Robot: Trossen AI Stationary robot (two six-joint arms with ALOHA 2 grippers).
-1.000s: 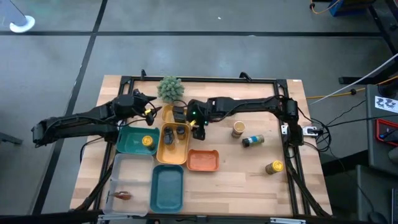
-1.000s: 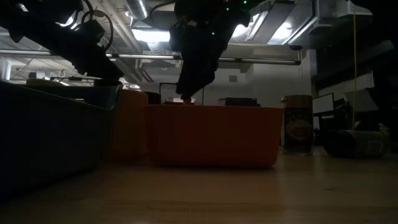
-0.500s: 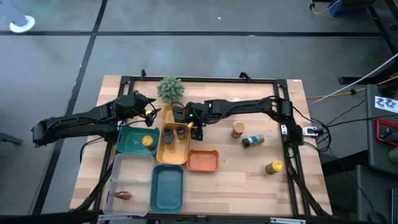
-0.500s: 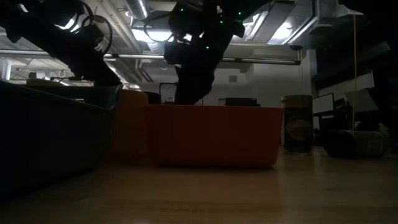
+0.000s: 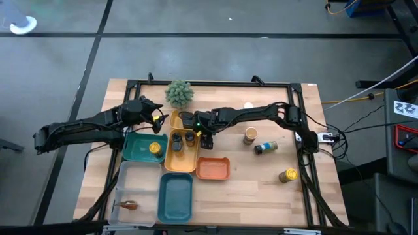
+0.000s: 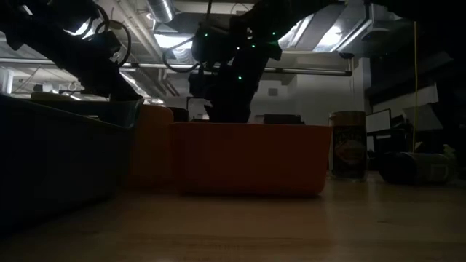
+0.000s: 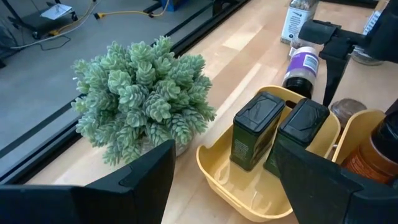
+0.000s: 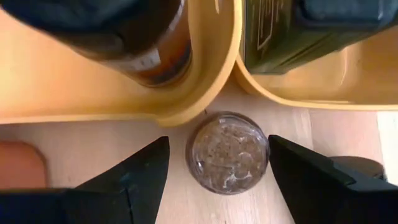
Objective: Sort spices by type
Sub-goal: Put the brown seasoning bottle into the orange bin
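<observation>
A wooden worktop [image 5: 261, 189] seen from above, with the spice sorting judged roughly half done. Near the middle, a long yellow tray [image 5: 181, 151] holds three dark-capped jars [image 5: 183, 138], and a small rounded yellow tray [image 7: 249, 186] at its far end, beside a fuzzy green plant [image 5: 178, 93], holds two black tins [image 7: 280, 137] standing upright side by side. A teal tray [image 5: 142, 147] toward the left edge holds one yellow-capped jar [image 5: 155, 148]. An orange tray [image 5: 212, 168] and a second teal tray [image 5: 176, 197] near the front edge look bare. A brown packet [image 5: 128, 205] lies in a clear tray at the front left corner. Still loose toward the right edge: an upright jar [image 5: 250, 135], a bottle lying on its side [image 5: 266, 147], and a yellow-capped jar [image 5: 289, 174] nearer the front. The right pincer [image 8: 227, 180] hangs over a small clear-lidded jar of brown spice [image 8: 228, 150] that stands on the bare wood, touching the junction of the two yellow trays; its fingers are spread on either side of the jar and grip nothing. The left pincer [image 7: 224, 186] waits near the plant, fingers wide apart and empty. At least four items appear left to place.
</observation>
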